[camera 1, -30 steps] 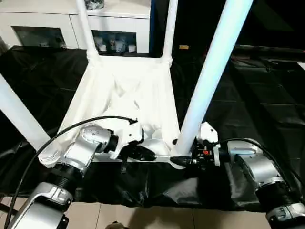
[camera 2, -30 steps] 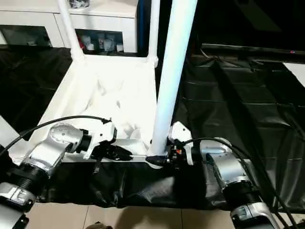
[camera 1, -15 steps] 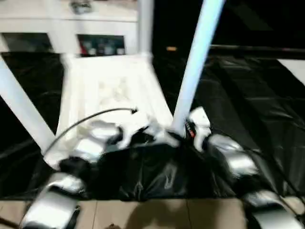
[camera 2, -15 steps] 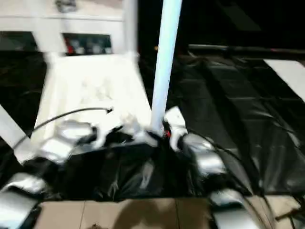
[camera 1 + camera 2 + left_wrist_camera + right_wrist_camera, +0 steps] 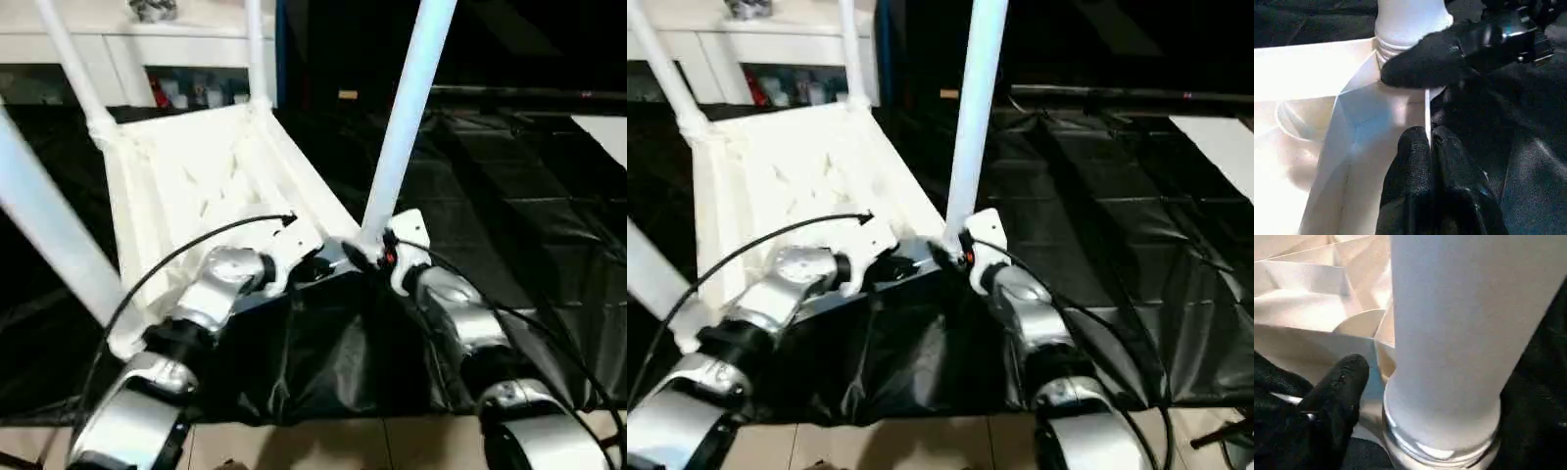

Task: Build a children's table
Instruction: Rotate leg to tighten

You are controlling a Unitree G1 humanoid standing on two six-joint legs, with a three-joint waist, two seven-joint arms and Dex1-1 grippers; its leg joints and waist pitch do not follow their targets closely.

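Note:
The children's table lies upside down, its white ribbed tabletop on a black sheet with its white legs pointing up. The near right leg stands in its corner socket. My left gripper is shut on the tabletop's thin near rim beside that corner; the rim's edge runs between the pads. My right gripper is open around the base of that leg. One finger stands a little apart from the leg. The other finger is hidden behind it.
Black sheeting covers the work surface to the right and front. A white cabinet with glass doors stands at the back. Tiled floor shows below the sheet's edge. A black cable arcs over my left forearm.
The table has turned on the sheet, its far end swinging left. My right arm now reaches the leg's base from nearer me instead of from the side, and its jaws stand wider. The left grip on the rim is unchanged.

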